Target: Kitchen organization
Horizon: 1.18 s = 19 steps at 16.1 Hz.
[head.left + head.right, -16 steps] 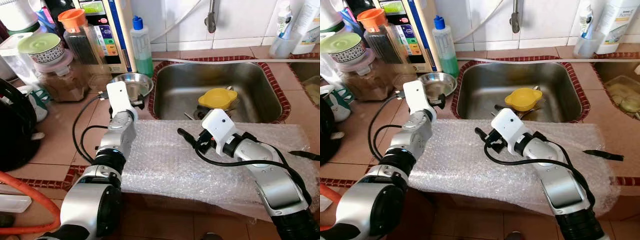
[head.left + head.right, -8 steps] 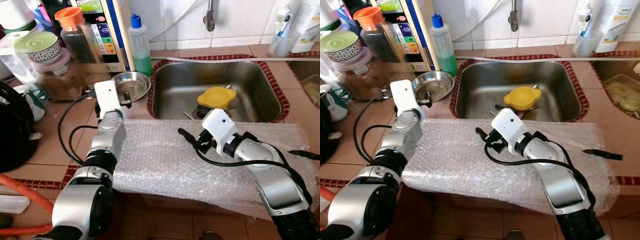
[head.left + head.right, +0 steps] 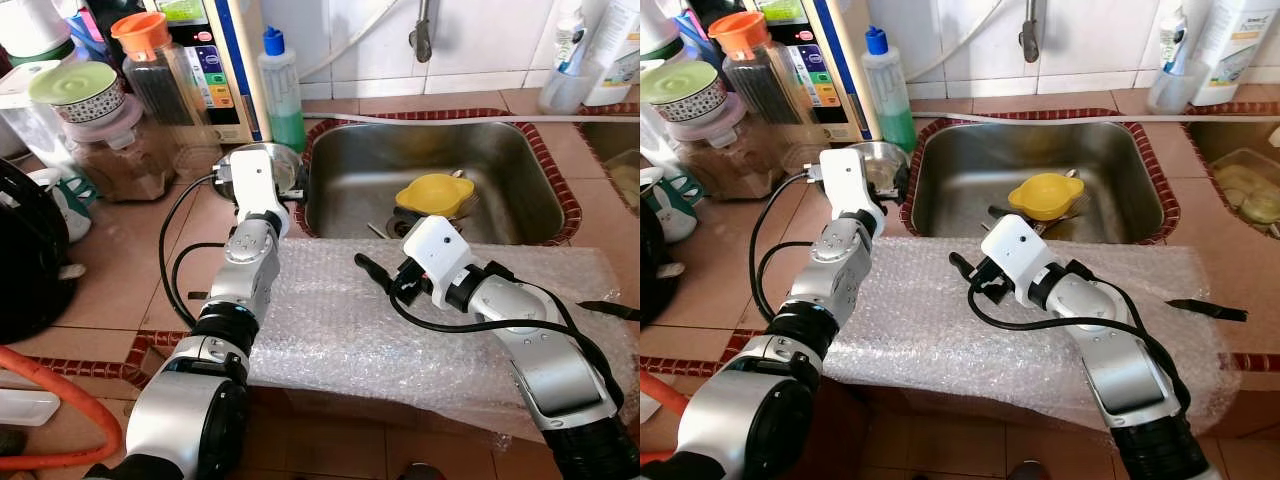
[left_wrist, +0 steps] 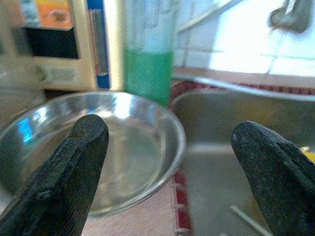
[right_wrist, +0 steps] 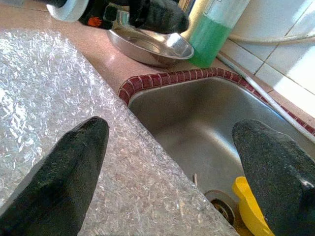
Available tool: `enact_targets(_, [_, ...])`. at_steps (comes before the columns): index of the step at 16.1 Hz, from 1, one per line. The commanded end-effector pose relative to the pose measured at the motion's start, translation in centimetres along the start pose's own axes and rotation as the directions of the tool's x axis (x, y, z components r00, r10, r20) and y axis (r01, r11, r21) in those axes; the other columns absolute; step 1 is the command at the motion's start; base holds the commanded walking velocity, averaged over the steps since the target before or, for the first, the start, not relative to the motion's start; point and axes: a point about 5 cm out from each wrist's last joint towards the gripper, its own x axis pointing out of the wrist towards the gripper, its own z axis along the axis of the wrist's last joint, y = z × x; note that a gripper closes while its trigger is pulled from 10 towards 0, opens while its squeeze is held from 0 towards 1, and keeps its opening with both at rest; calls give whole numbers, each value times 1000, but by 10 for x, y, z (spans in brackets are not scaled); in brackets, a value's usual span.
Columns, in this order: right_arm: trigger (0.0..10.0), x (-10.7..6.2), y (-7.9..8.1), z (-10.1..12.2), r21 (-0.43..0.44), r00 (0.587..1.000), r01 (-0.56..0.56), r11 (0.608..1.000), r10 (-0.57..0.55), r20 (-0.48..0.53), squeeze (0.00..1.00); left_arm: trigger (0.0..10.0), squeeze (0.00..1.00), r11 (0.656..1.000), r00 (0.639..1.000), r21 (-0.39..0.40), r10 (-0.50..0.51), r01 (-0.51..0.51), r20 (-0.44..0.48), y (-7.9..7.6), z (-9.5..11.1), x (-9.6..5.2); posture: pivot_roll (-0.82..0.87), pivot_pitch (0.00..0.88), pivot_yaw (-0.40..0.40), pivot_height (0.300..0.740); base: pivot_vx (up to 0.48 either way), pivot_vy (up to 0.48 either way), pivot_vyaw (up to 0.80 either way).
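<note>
A steel bowl (image 4: 103,142) sits on the tiled counter by the sink's left rim. My left gripper (image 4: 170,135) is open just in front of it, low over the counter, one finger before the bowl and the other toward the sink (image 3: 500,170). A yellow bowl (image 3: 435,195) lies in the sink near the drain. A sheet of bubble wrap (image 3: 340,320) covers the near counter. My right gripper (image 5: 170,130) hovers open over the wrap's far edge, facing the sink, holding nothing.
A green soap bottle (image 3: 283,90) stands behind the steel bowl. Jars (image 3: 125,150) and a microwave oven (image 3: 215,60) crowd the back left. A black appliance (image 3: 30,250) sits at far left, above an orange hose (image 3: 60,400). A black utensil (image 3: 605,310) lies on the wrap's right end.
My left gripper swung left, then came back right and forward up to the steel bowl by the sink rim. The right arm has stayed put.
</note>
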Motion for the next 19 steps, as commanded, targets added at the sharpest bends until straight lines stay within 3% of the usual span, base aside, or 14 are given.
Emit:
enact_targets(1, [10000,1,4,4,-9,1000,-21,1000,21,16,706,10000,0,999,999,18,-40,40,26,-5,6,2,-392,125,165,740,0,0,0])
enact_targets(5, [10000,1,4,4,-11,1000,-23,1000,23,19,706,10000,0,979,981,73,-190,192,-36,-25,-1,4,-398,126,168,740,0,0,0])
enact_targets(8, [10000,0,4,5,-13,1000,-19,1000,20,21,706,10000,0,946,966,194,-253,259,-52,-29,-1,4,-403,129,170,740,0,0,0])
enact_targets(14, [10000,-1,6,7,-13,999,-14,1000,15,30,706,10000,0,919,985,356,-154,172,-78,-10,2,10,-409,138,165,740,0,0,0])
enact_targets(18, [10000,0,7,9,-16,999,-21,1000,22,39,710,10000,0,872,980,460,-100,169,-170,4,-11,8,-409,139,160,740,0,0,0])
enact_targets(19, [10000,-1,7,10,-17,999,-23,1000,24,40,706,10000,0,844,977,507,-85,174,-193,9,-16,6,-410,142,159,740,0,0,0])
